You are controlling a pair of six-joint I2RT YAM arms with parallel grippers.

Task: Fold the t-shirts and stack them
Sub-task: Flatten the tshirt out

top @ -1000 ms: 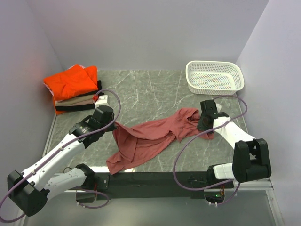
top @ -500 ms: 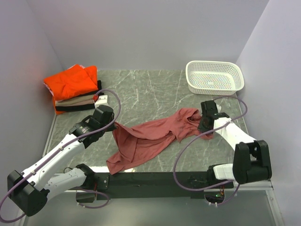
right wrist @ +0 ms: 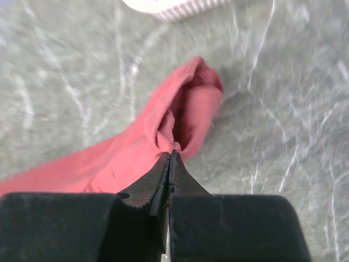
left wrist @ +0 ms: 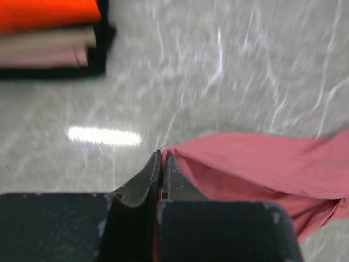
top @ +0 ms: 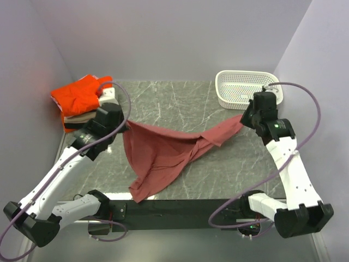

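The dusty-red t-shirt (top: 163, 155) hangs stretched between both grippers above the marble table, its lower part drooping to the near edge. My left gripper (top: 124, 126) is shut on the shirt's left corner; the cloth (left wrist: 262, 164) shows pinched at the fingertips in the left wrist view. My right gripper (top: 243, 117) is shut on the shirt's right end, where bunched cloth (right wrist: 180, 117) shows at the tips in the right wrist view. The folded stack, orange t-shirt (top: 76, 97) on top of beige and black ones, lies at the back left and also shows in the left wrist view (left wrist: 49, 33).
A white perforated basket (top: 240, 93) stands at the back right, just behind my right gripper; its rim (right wrist: 174, 6) shows at the top of the right wrist view. Purple walls close in the left, back and right sides. A black bar (top: 180, 207) runs along the near edge.
Both grippers have risen and moved apart and toward the back, lifting the dusty-red shirt off the table and pulling it taut between them.
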